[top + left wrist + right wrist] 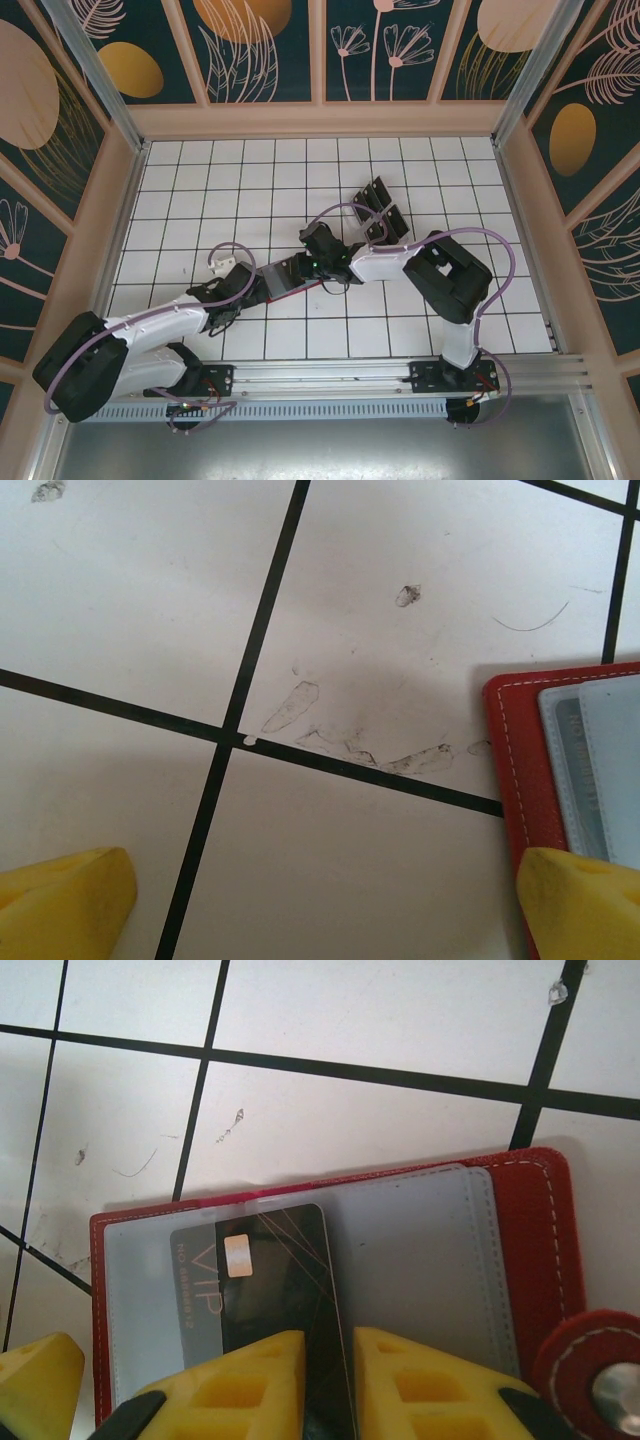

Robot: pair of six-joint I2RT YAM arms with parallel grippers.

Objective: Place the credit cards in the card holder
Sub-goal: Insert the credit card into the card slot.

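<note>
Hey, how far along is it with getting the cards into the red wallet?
Done: the card holder lies open. In hand: nothing; the right gripper is over one black VIP card, partly inside a grey pocket. Left: more black cards lie on the table beyond the arms.

The white surface [200, 180] is ruled in black grid lines, with grey scuffs and smudges close up in the left wrist view. The red card holder [540, 1260] lies open and flat near the middle. A few black credit cards [374, 193] lie farther back, apart from it.
</note>
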